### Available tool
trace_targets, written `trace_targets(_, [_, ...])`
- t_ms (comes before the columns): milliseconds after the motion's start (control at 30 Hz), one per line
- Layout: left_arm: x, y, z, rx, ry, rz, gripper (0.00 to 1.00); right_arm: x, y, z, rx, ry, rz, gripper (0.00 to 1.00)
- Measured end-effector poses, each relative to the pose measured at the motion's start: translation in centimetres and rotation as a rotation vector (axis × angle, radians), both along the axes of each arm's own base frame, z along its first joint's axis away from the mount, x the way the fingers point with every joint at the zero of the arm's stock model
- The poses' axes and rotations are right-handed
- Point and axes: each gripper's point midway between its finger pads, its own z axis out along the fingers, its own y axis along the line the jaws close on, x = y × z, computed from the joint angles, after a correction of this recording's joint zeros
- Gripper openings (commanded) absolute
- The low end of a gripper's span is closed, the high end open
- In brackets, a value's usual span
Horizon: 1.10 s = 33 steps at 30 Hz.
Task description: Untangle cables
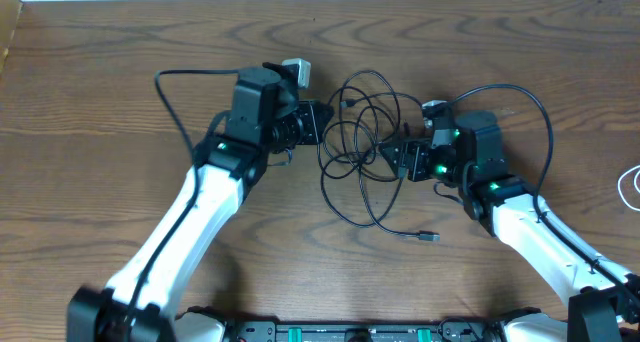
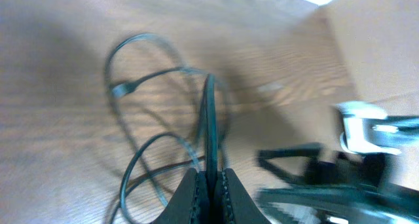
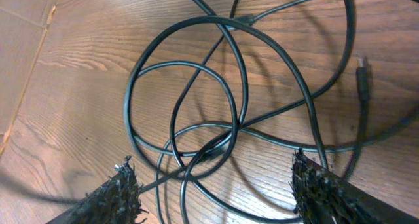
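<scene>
A black strand (image 2: 209, 119) of the tangled cables (image 1: 365, 147) is clamped between the shut fingers of the left gripper (image 2: 209, 176) at the left edge of the knot, in the middle of the worktop (image 1: 100, 62). The right gripper (image 3: 219, 188) is poised wide open and empty over the loops on the knot's right side. The white cable (image 1: 621, 185) is seen lying well apart at the worktop's right edge. Several loops are crossed over one another, so a pull by the left arm alone is judged likely to drag the whole bundle along, or to draw the crossings tight, rather than free the strand. If the right gripper is shut where strands overlap, two could be caught at once and the knot locked. The free plug end (image 1: 430, 238) could also be snagged in a loop when pulled through.
</scene>
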Motion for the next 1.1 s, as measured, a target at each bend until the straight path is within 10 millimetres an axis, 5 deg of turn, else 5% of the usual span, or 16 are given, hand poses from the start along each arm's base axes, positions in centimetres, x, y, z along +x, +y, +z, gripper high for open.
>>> trace_targets(500, [-5.6, -3.2, 13.9, -0.266, -0.397, -0.331, 0.07, 0.7, 2.0, 0.6, -0.068, -0.102, -0.034, 0.8])
trace_targets(700, [-7.7, -3.7, 16.8, -0.326, -0.516, -0.458, 0.07, 1.6, 1.5, -2.3, -0.125, -0.062, -0.088, 0.68])
trace_targets(867, [-5.4, 0.3, 17.3, -0.302, -0.545, -0.362, 0.08, 1.8, -1.0, -6.5, -0.244, 0.027, -0.177, 0.66])
trace_targets(1100, [-1.0, 10.1, 17.1, -0.259, -0.524, -0.064, 0.08, 4.1, -8.4, -5.8, -0.319, 0.022, -0.411, 0.82])
